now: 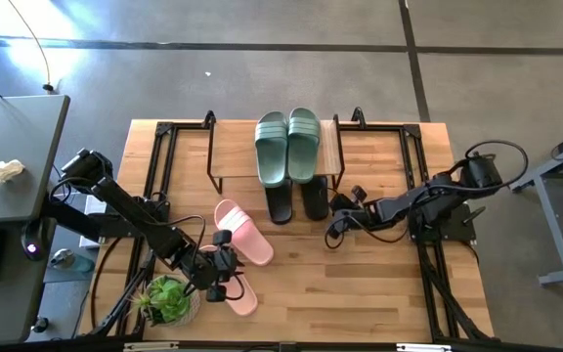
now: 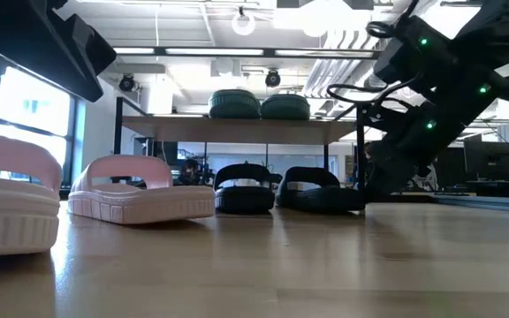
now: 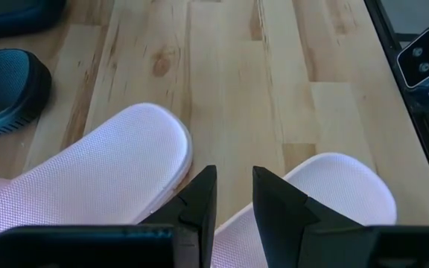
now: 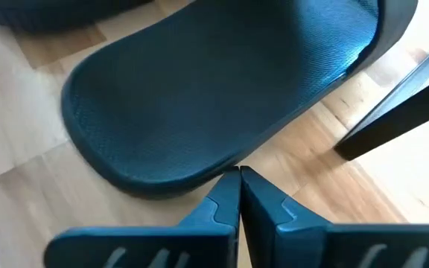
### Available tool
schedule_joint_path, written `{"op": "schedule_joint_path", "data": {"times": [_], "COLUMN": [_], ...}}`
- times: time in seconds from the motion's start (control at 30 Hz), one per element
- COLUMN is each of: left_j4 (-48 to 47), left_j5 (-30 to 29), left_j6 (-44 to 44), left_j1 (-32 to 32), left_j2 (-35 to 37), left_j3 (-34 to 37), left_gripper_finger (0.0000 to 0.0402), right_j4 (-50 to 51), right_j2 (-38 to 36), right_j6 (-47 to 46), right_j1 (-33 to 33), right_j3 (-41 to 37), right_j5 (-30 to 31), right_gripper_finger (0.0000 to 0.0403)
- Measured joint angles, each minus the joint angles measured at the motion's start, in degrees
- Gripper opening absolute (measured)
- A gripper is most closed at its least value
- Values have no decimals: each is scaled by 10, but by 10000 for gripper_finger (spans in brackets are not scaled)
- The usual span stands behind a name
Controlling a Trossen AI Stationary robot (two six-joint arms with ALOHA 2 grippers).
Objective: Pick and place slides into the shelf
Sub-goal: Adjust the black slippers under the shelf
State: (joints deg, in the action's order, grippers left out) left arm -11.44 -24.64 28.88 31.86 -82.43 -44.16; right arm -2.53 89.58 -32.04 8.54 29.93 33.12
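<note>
the left claw [image 1: 225, 277], fingers narrowly parted, hangs between the pink slides [image 1: 243, 233], whose long axes run toward the shelf [image 1: 225, 149].

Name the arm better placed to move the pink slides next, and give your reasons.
Left. The left gripper hovers right over the pink slides, its fingers slightly apart between the two heels. The right gripper sits across the table, shut, at a black slide under the shelf.
</note>
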Motion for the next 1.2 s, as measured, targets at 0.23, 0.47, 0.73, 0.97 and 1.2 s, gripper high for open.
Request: {"op": "schedule_joint_path", "data": {"times": [0.23,0.47,0.73,0.97,1.2], "left_j4": [5,5,52,63,84], "left_j5": [0,-43,-6,-8,-86], "left_j6": [0,-9,-48,-46,-34], "left_j1": [0,-48,-197,-240,-240], "left_j2": [0,-5,-18,-103,-193], "left_j3": [0,0,-1,0,-25], "left_gripper_finger": [76,76,76,61,5], "right_j4": [2,8,5,3,-14], "right_j2": [-1,-39,-53,-38,-13], "right_j6": [6,-20,-44,-55,-53], "right_j1": [-19,49,105,135,150], "right_j3": [0,1,1,1,1], "right_j5": [-19,16,67,105,133], "right_gripper_finger": [0,0,0,0,0]}}
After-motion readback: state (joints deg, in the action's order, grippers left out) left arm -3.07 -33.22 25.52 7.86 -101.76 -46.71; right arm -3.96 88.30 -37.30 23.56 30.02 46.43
